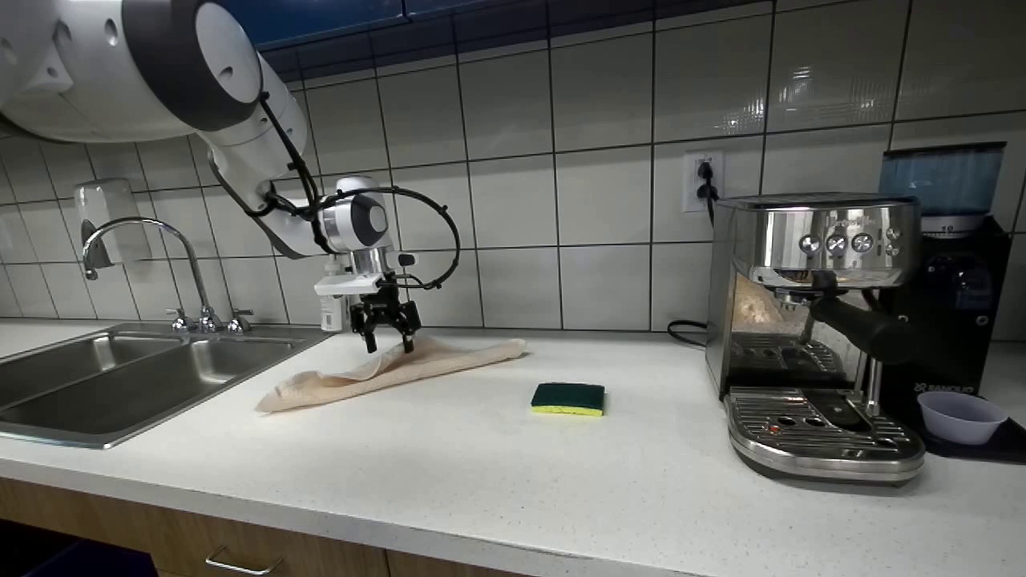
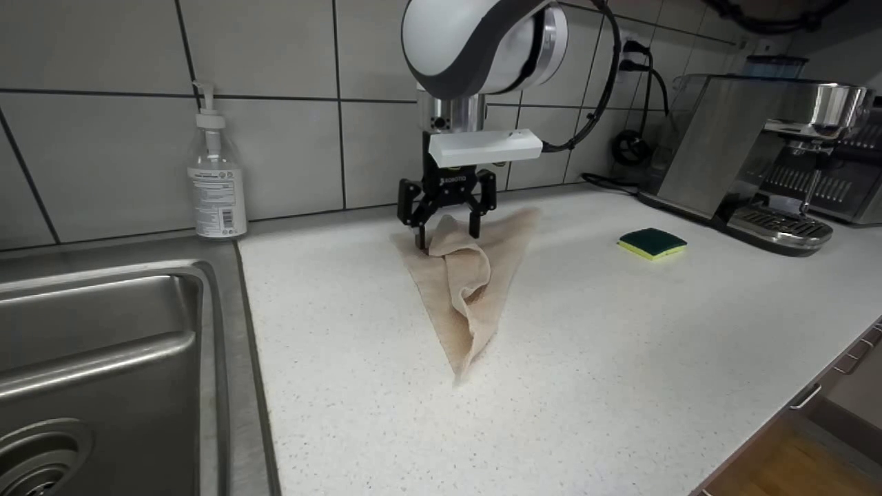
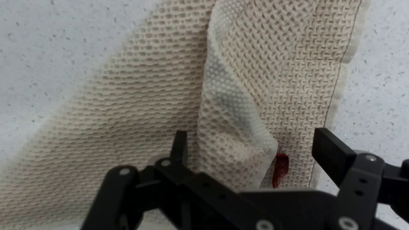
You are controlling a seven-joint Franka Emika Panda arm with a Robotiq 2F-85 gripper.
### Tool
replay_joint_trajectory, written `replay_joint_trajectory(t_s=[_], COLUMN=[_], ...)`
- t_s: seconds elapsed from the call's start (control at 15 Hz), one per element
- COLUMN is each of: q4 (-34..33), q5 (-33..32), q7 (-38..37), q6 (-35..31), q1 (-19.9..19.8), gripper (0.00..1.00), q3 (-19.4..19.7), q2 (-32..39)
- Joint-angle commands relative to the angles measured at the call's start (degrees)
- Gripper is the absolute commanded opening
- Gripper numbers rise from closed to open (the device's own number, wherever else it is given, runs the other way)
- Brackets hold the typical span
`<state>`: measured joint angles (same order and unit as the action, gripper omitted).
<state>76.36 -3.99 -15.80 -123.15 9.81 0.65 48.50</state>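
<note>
A beige waffle-weave cloth lies crumpled on the white counter, with a raised fold along its middle. My black gripper points down over the cloth's back part, jaws wide apart. In the wrist view the fold of the cloth rises between the two fingers, and neither closes on it. A small dark red patch, perhaps a tag, shows beside the fold. The gripper also hangs over the cloth in another exterior view. Whether the fingertips touch the fabric, I cannot tell.
A green and yellow sponge lies right of the cloth. Farther right stand an espresso machine, a grinder and a small cup. To the left are a steel sink, a faucet and a soap bottle.
</note>
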Motion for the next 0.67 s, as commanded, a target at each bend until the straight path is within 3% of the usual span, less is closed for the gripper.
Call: replay_joint_trajectory(t_s=[0.0,0.6], q4=[-3.4,-7.16], q5=[0.7,3.38], q7=[0.77,0.56], q6=[2.84,3.78], q1=[-0.29,-0.51], gripper=[1.0,1.0], q3=[-0.13,-0.92], q2=[1.67,4.2])
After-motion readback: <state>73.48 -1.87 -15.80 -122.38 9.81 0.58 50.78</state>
